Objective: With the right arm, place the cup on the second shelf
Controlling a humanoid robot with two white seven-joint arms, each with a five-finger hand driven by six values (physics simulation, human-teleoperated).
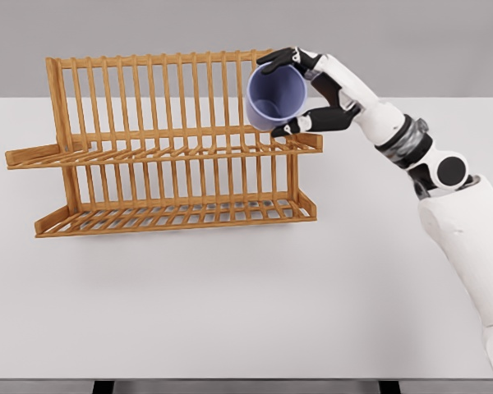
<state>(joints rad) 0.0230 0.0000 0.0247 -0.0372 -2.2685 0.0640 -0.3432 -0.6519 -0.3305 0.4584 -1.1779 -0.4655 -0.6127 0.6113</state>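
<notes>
Cup (275, 97) in right hand (316, 90) over rack's (160, 152) right end

The right hand (306, 89) grips a pale purple cup (274, 97), dark fingers (281, 57) over its top and thumb beneath, the open mouth tilted toward the camera. The cup hangs above the right end of the upper shelf (148, 153) of a wooden dish rack (168, 148), which stands toward the table's (230, 304) far left corner.

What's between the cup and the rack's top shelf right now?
Nothing: in the head view the cup, held tilted by the right robot hand, hangs just above the wooden rack's upper shelf.
</notes>
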